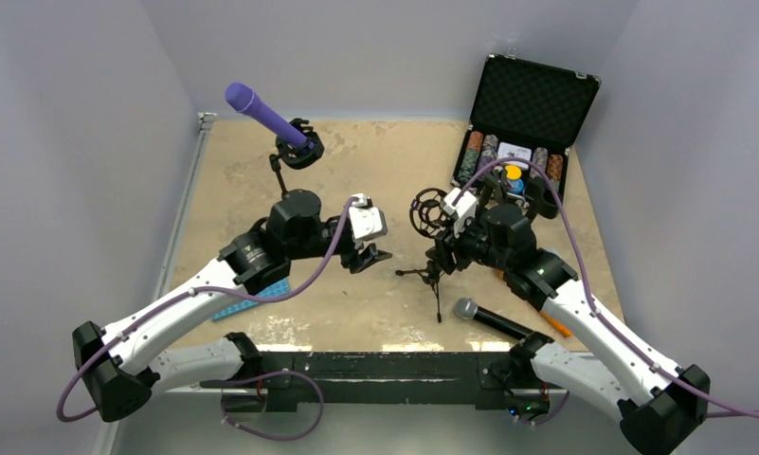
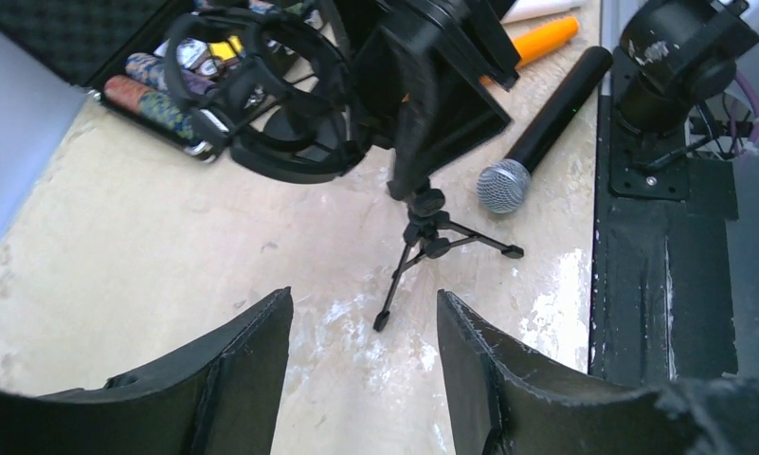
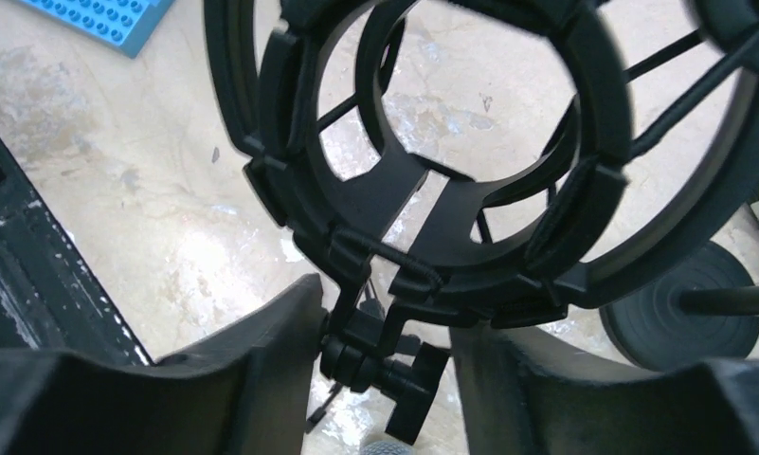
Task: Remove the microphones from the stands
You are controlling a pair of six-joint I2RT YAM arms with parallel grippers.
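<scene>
Black microphone (image 1: 498, 322): lying flat, grille leftward, near-side of tripod stand (image 2: 423, 226), nearest right gripper (image 3: 385, 327), which is open at stand neck; left gripper (image 2: 364, 318) apart, empty.

We record two arms, left arm (image 1: 153, 332) and right arm (image 1: 598, 341): white links, black joint housings. A purple cable (image 1: 318, 265) trails along each. The left gripper (image 2: 364, 296) has matte black, wedge-shaped fingers (image 2: 233, 379), edges scuffed pale. A green light (image 1: 544, 270) shows on the right arm.
</scene>
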